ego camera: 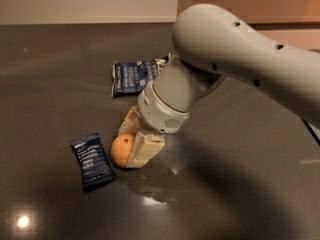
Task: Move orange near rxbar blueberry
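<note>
The orange point(120, 151) sits low on the dark table, just right of the rxbar blueberry point(92, 161), a narrow navy wrapper with pale text lines. A small gap lies between them. My gripper point(130, 145) reaches down from the big grey arm point(235, 59) and its pale fingers point(145, 150) stand on either side of the orange, opening. The orange's right side is hidden behind the near finger.
A larger blue-and-white crinkled chip bag point(134, 76) lies behind the gripper, partly hidden by the wrist. The dark glossy table point(50, 74) stretches all round, with a pale wall along the back edge.
</note>
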`<state>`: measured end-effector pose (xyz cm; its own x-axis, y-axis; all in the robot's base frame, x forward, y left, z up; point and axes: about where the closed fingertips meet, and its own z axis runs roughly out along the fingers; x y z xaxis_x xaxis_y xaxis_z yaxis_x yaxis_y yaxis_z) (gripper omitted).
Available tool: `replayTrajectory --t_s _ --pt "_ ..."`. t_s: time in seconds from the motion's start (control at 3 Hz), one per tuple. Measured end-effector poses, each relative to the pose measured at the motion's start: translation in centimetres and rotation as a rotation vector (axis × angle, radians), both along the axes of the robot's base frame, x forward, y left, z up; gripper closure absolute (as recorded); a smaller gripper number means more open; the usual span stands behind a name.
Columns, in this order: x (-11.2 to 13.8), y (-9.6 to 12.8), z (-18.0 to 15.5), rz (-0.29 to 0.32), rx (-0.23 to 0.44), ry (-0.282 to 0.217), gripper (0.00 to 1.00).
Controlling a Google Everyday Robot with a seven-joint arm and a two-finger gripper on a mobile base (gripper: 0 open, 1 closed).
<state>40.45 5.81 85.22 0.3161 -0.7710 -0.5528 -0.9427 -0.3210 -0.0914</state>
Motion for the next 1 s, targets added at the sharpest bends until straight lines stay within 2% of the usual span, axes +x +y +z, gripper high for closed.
replayTrajectory --t_s 0.33,0.67,1.0 --pt "-0.11 0.09 0.06 0.002 -0.001 -0.002 0.12" --pt "-0.20 0.16 0.11 0.004 -0.003 -0.004 0.00" --pt "-0.21 0.17 0.11 0.005 -0.003 -0.004 0.00"
